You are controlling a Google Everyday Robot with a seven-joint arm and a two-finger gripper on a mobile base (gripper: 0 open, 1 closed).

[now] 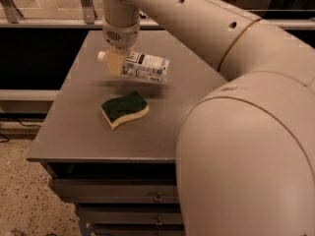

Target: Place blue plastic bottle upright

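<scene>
Camera view: gripper (115,63) sits over the back-left part of the table (74,132), pointing down from the wrist, clamped on the blue plastic bottle (145,67) at the neck end, just behind the white cap (101,56). I see one tan finger pad across the front of the bottle; the other is hidden behind it.

The bottle hangs clear of the table. A shadow (128,85) lies on the surface beneath it, with a visible gap between the two. It's close to horizontal, cap to the left, base to the right and drooping slightly. Not upright.

The green and yellow sponge (125,109) lies flat on the table in front of the bottle, apart from it and not under it.

My read on progress:
- Grasp: done, and it looks like it's holding.
- Pick-up off the surface: done.
- Reorient to vertical: not done, roughly a quarter turn to go, cap up.
- Set down on its base and release: not done.

So I'd call it about halfway. What's left is the rotate and the placement. The grip is out at the neck, so the body could sag or swing during the turn. Bare table lies under and to the right of the bottle for the set-down, and I'd stay off the sponge.

The arm (197,18) blocks most of the right side of the view, so I can't see that part of the table.
</scene>
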